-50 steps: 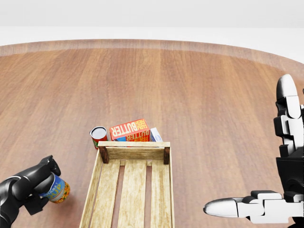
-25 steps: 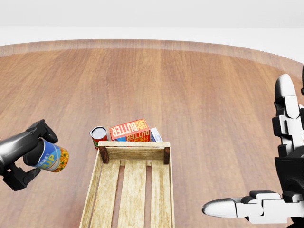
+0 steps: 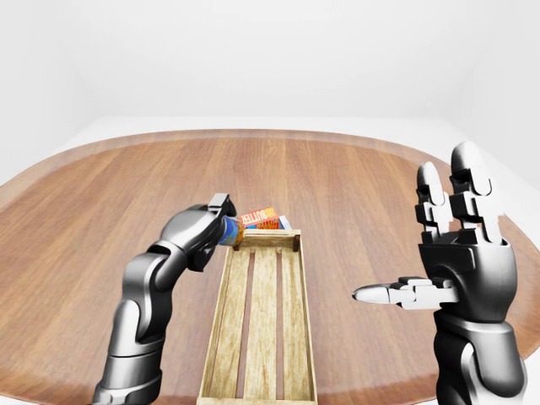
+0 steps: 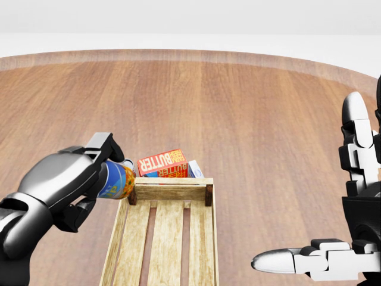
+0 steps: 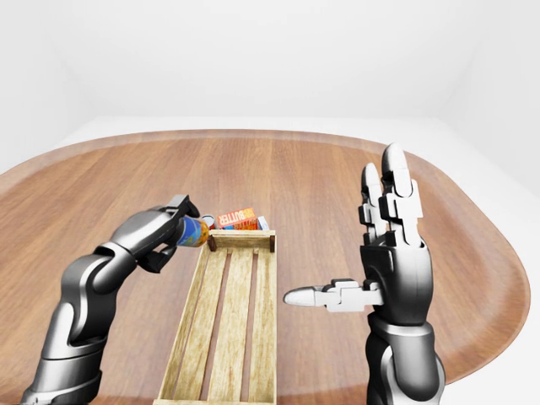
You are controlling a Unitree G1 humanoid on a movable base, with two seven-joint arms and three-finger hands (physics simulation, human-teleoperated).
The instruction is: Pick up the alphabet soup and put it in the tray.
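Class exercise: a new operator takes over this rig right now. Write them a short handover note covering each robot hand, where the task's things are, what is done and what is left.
Left robot hand: shut on the blue-and-orange alphabet soup can, held tilted in the air at the top-left corner of the slatted wooden tray.
Right robot hand: open, holding nothing, to the tray's right.
Done: can picked up.
Left: carry it over the tray and release it inside.
Beside the tray's top end lies an orange butter box; leave it alone.

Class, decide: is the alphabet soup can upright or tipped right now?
Tipped. The alphabet soup can lies sideways in the left hand, its end pointing at the tray corner.
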